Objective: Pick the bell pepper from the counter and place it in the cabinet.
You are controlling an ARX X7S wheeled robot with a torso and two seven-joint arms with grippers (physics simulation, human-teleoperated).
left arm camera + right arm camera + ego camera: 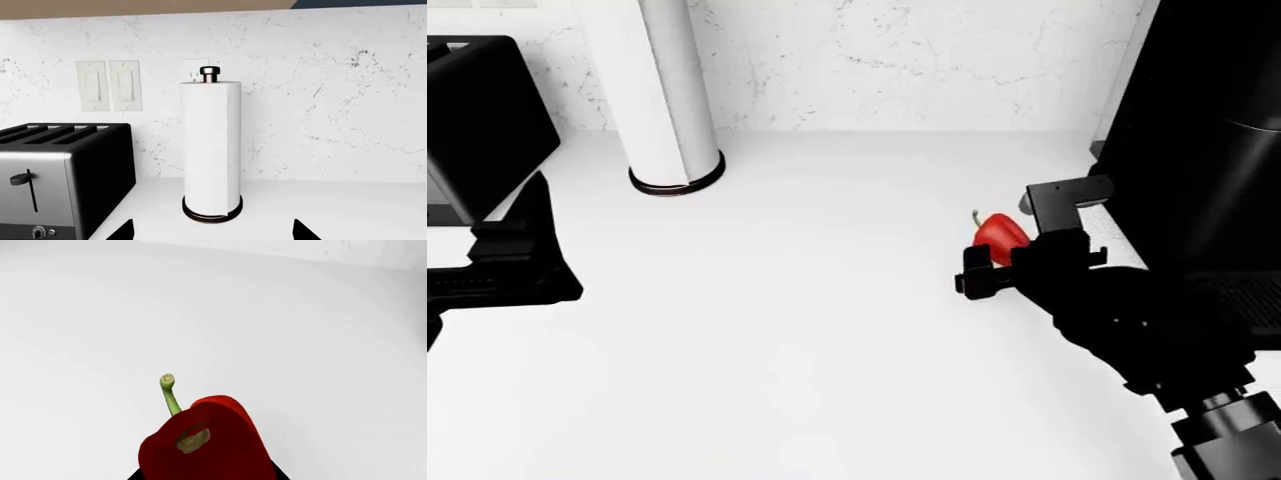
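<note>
The bell pepper [203,445] fills the near field of the right wrist view, red and glossy, its thin green stem [169,394] rising from the top, with dark finger edges just visible at either side of its base. In the head view, proceeding from left, the toaster [474,120] stands at the far left of the counter [801,330], well left of the paper towel roll [667,90]. The left gripper [507,265] hangs in front of the toaster, also left of the roll; its fingertips appear only as two dark corners in the left wrist view, spaced apart, with nothing between them, so it reads as open. The paper towel roll stands upright on a dark round base [212,212] against the marbled backsplash [320,100], with two light switches [109,85] on the wall behind the toaster. Well right of the roll, the bell pepper [1002,236] sits between the fingers of the right gripper [1021,262], which is closed on it; whether the pepper touches the counter cannot be determined. Just right of the pepper, and farthest from the roll, stands the black coffee machine [1201,130].
</note>
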